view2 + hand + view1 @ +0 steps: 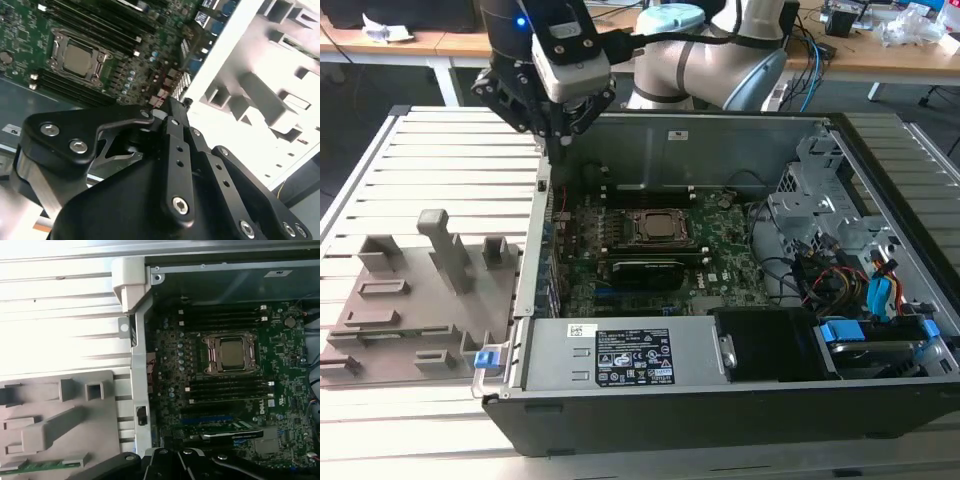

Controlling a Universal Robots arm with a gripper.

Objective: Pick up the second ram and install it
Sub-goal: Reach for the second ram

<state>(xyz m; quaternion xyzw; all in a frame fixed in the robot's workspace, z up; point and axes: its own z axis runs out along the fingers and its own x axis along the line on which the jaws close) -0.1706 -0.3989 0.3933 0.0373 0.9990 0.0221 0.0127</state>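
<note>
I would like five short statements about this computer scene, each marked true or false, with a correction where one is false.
1. The tool hangs above the wall of the computer case on the exterior view's left. True.
2. A cooler covers the processor socket. False: the socket is uncovered and its metal top shows.
3. In the first wrist view, the second ram lies in the grey holder, outside the case. True.
4. The grey holder stands on the exterior view's right of the case. False: it stands on the left.
5. A black expansion card sits on the motherboard. True.
</note>
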